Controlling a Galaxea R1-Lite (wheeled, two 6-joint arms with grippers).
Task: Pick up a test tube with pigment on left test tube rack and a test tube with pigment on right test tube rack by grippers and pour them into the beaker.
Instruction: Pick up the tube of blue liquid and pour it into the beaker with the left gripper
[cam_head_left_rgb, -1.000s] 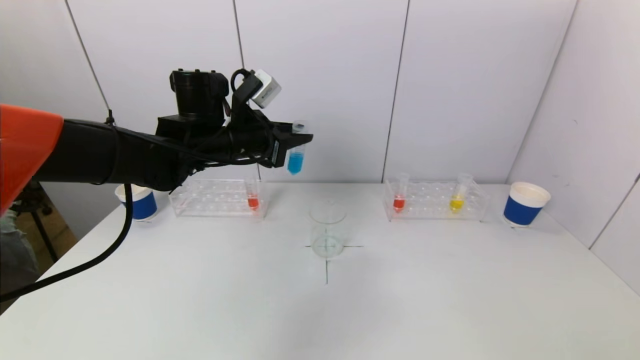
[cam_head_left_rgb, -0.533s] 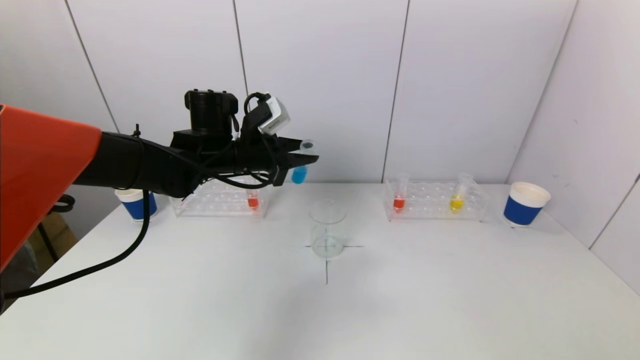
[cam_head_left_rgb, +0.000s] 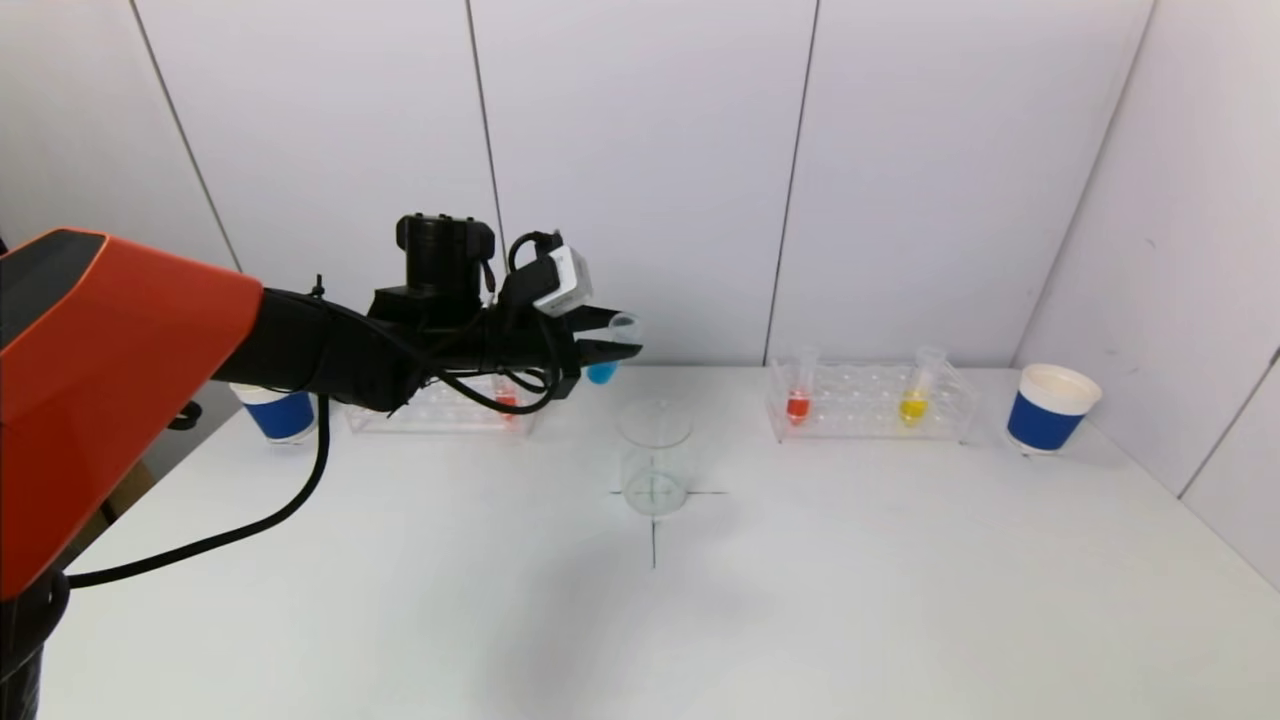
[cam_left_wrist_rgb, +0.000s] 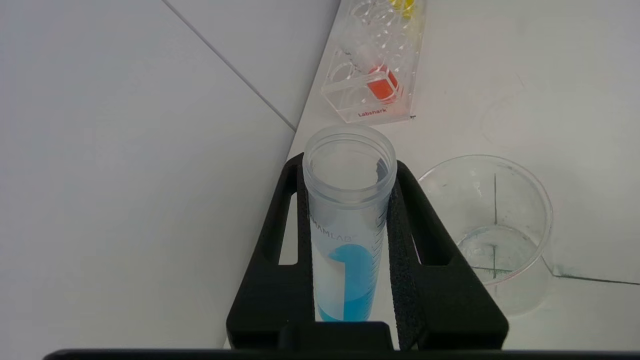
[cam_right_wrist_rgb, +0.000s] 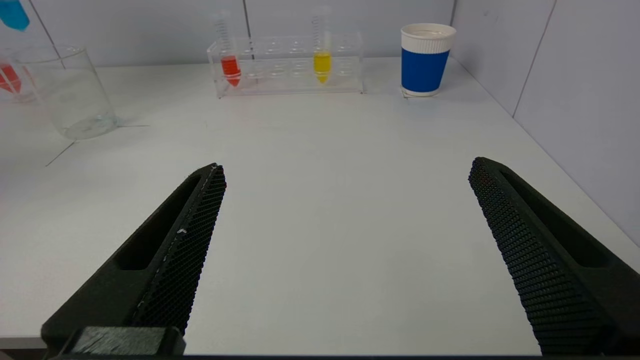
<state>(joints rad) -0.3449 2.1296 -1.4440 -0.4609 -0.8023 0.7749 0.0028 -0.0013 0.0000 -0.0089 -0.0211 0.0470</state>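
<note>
My left gripper (cam_head_left_rgb: 612, 350) is shut on a test tube with blue pigment (cam_head_left_rgb: 603, 372), held in the air just left of and behind the glass beaker (cam_head_left_rgb: 655, 468). In the left wrist view the open-mouthed tube (cam_left_wrist_rgb: 348, 220) sits between both black fingers of the gripper (cam_left_wrist_rgb: 348, 167), with the beaker (cam_left_wrist_rgb: 492, 225) beside it. The left rack (cam_head_left_rgb: 450, 420) keeps a red tube (cam_head_left_rgb: 506, 401). The right rack (cam_head_left_rgb: 870, 405) holds a red tube (cam_head_left_rgb: 797, 405) and a yellow tube (cam_head_left_rgb: 912, 407). My right gripper (cam_right_wrist_rgb: 345, 170) hangs open over the near table, holding nothing.
A blue paper cup (cam_head_left_rgb: 280, 414) stands left of the left rack, and another blue paper cup (cam_head_left_rgb: 1052, 408) stands right of the right rack. The beaker stands on a drawn cross. White wall panels close off the back and right of the table.
My left arm has come down and slightly right with the blue tube, bringing it closer to the beaker's rim. The right gripper has not moved.
</note>
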